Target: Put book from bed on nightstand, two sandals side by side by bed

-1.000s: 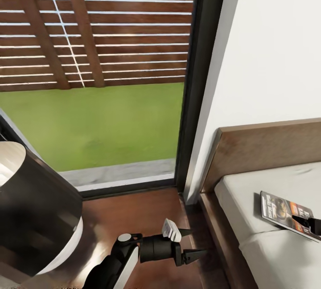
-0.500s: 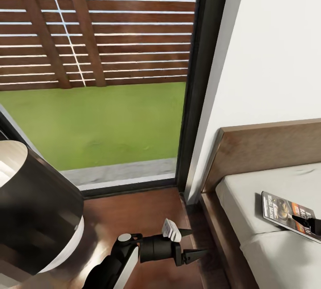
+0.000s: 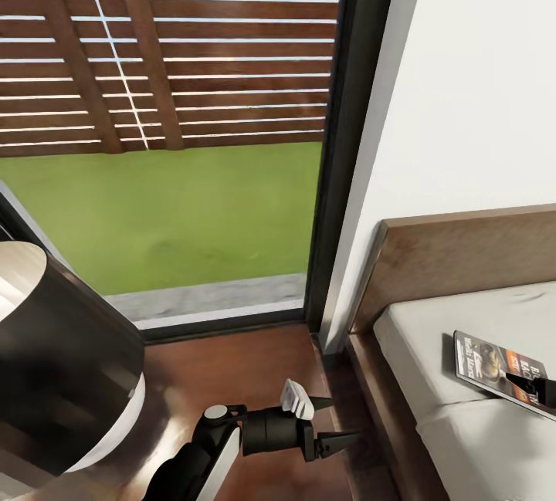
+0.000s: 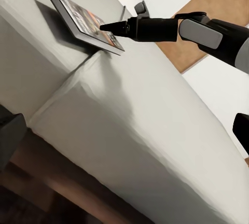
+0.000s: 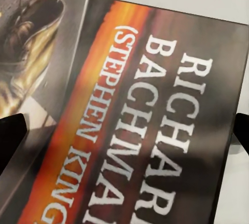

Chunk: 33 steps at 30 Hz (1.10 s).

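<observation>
Thin dark paperback book (image 3: 494, 366): on low grey-mattressed wooden bed (image 3: 432, 331), right of tall dark-framed window (image 3: 351, 138); headboard behind.

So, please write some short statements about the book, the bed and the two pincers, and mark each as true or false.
1. The thin dark paperback with an orange band lies on the pale-grey mattress of the dark-brown wooden bed. True.
2. The right pincer is at the paperback's cover. True.
3. The paperback stands upright against the headboard. False: it lies flat.
4. The left pincer grips the paperback. False: it is open, above the brown wood floor.
5. Behind the dark-framed window is green grass. True.
</observation>
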Motion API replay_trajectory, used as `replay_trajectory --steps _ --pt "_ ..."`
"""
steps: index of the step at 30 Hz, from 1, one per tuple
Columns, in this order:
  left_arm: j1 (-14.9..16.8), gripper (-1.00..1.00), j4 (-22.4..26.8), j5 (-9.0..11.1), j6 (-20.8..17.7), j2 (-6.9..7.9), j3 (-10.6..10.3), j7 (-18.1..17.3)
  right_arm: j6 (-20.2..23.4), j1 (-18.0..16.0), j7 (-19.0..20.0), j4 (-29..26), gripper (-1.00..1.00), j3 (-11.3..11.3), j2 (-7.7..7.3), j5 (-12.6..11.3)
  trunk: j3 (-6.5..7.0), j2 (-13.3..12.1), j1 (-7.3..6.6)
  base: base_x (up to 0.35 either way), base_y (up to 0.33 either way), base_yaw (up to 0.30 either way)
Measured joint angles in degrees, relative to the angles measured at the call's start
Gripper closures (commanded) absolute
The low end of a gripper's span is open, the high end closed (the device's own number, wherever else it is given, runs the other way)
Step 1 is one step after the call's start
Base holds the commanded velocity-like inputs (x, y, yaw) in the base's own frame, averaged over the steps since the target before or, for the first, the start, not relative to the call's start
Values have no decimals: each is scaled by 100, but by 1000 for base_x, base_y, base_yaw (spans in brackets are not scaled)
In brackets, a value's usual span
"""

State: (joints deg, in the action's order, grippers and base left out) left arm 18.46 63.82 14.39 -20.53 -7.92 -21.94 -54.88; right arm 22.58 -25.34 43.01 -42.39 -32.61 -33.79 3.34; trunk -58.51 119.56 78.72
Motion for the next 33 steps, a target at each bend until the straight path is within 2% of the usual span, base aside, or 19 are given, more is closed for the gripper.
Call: replay_trajectory --steps 33 --pt "0 -100 1 0 0 0 1 0 -5 -3 -3 -2 -100 2 -1 -8 -58 0 0 0 0 54"
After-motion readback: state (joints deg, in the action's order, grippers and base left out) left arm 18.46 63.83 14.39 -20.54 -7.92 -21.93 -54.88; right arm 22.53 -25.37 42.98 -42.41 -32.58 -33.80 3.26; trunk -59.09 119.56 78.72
